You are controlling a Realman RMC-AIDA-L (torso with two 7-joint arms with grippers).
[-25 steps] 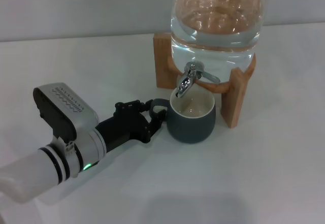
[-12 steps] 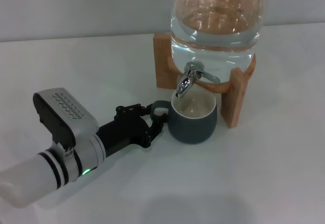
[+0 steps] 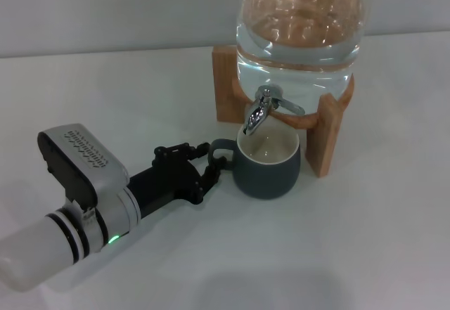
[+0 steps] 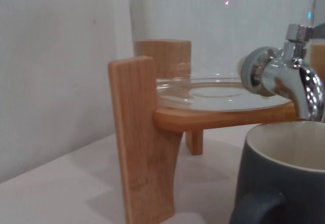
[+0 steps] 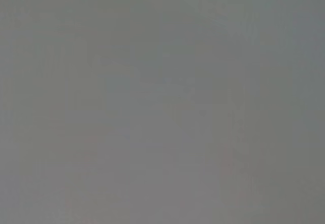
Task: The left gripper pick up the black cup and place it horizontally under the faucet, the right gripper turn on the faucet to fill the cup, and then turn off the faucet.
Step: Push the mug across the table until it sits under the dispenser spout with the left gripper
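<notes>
The black cup (image 3: 267,166) is seen upright under the faucet (image 3: 259,112) in the head view; at its nine o'clock the left pincer (image 3: 209,164) is spread, clear of the handle; the right wrist view shows only grey

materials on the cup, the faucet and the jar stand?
Cup: looks like ceramic, matte charcoal outside, glossy cream inside. Faucet: polished metal, probably chrome, by its mirror-like reflections. Stand: light wood, smooth, with visible grain. The jar it holds looks like clear glass.
</notes>
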